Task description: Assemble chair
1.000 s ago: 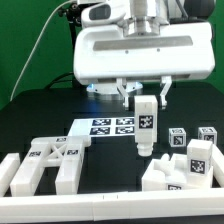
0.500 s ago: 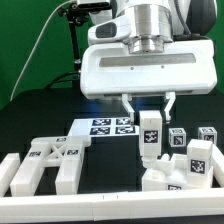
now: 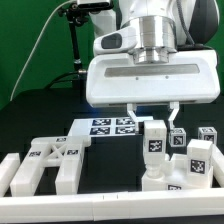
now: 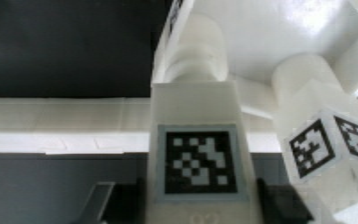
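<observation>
My gripper is shut on an upright white chair post with a square tag on its face. The post's lower end sits just above, perhaps touching, a chunky white chair block at the exterior view's right. A tagged chair cube stands on that block beside the post. In the wrist view the chair post fills the middle, with my gripper closed on its sides and a dark finger showing on either side. A tagged chair cube lies close beside it.
A second group of white tagged chair slabs lies at the exterior view's left. The marker board lies flat behind them, mid-table. A white border rail runs along the front. Two small tagged cubes stand at the far right.
The arm has carried the post towards the exterior view's right and downwards, from beside the marker board to over the right-hand chair block. The grip has not changed.
</observation>
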